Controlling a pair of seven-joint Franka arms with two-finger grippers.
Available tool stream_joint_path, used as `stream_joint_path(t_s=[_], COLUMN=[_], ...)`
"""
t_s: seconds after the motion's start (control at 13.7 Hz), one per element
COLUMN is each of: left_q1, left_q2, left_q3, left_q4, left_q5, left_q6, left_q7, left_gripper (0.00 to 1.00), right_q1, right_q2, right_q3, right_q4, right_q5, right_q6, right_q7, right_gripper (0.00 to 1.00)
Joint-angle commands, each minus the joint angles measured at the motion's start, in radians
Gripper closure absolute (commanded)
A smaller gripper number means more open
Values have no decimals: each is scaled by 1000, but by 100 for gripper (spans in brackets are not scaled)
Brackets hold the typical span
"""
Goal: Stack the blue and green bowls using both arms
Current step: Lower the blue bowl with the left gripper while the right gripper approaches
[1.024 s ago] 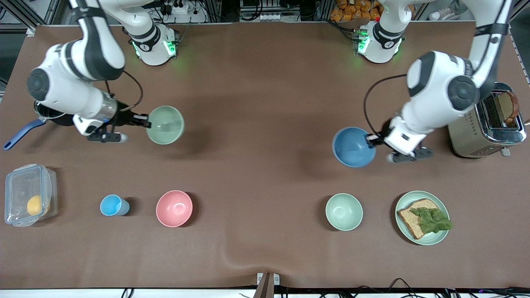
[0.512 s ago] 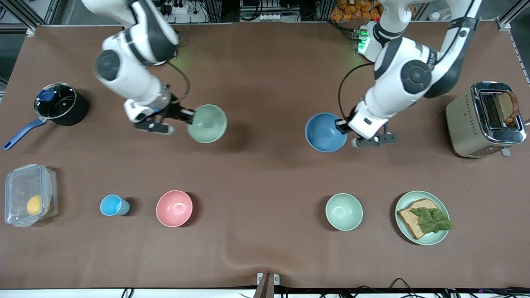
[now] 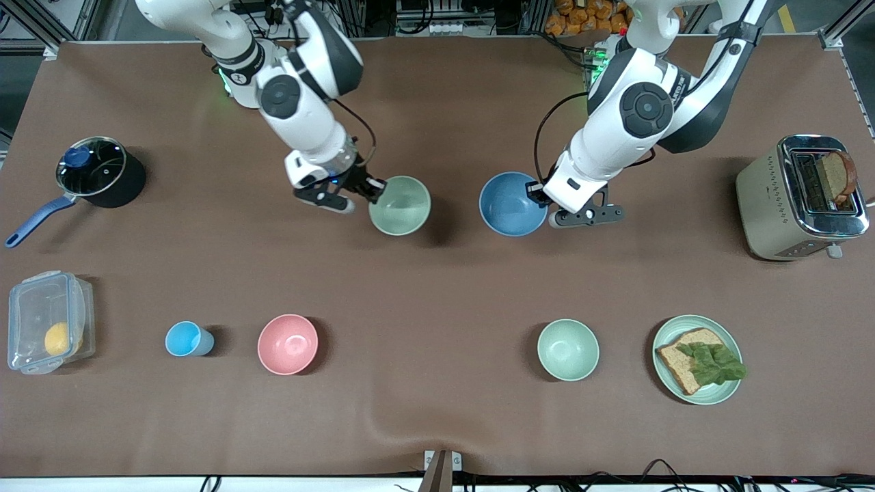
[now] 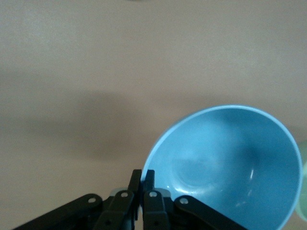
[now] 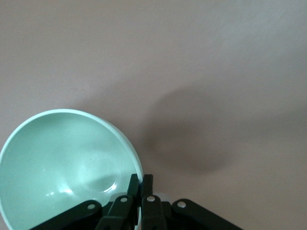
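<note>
Here each claw's fingertips (image 4: 142,178) hide behind its bowl rim.

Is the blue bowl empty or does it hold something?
Empty. The left wrist view shows the blue bowl's bare inside, held by its rim in the left gripper.

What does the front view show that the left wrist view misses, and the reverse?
Only the front view shows the right gripper carrying the green bowl, plus the pink bowl, the second green bowl and the toaster. Only the left wrist view shows the left gripper with jaws pinched on the rim. Both show the blue bowl held above the table.
</note>
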Motion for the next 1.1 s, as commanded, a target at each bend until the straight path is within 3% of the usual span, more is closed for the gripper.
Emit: stream_joint_path(t_s=[0.0, 0.59, 0.88, 0.95, 1.02], left_q1=[6, 4, 1, 1, 1], left_q2=[-24, -21, -21, -21, -21], left_q3=[-4, -4, -4, -4, -4], left_q4=[-14, -14, -14, -14, -14], left_q5=[-21, -20, -20, -20, -20], left_q6=[-6, -4, -4, -4, -4], left_q7=[-4, -2, -4, -4, -4], left_gripper=[100, 100, 100, 100, 100], right_q1=[97, 183, 188, 188, 188], right_q2=[91, 204, 221, 223, 224], right_q3=[-16, -20, -20, -20, -22], right_q4=[2, 5, 7, 7, 7], right_q5=[-5, -5, -5, -5, -5], right_q6=[143, 290, 297, 297, 297], right_q7=[120, 190, 191, 197, 202], right_gripper=[100, 100, 100, 85, 61])
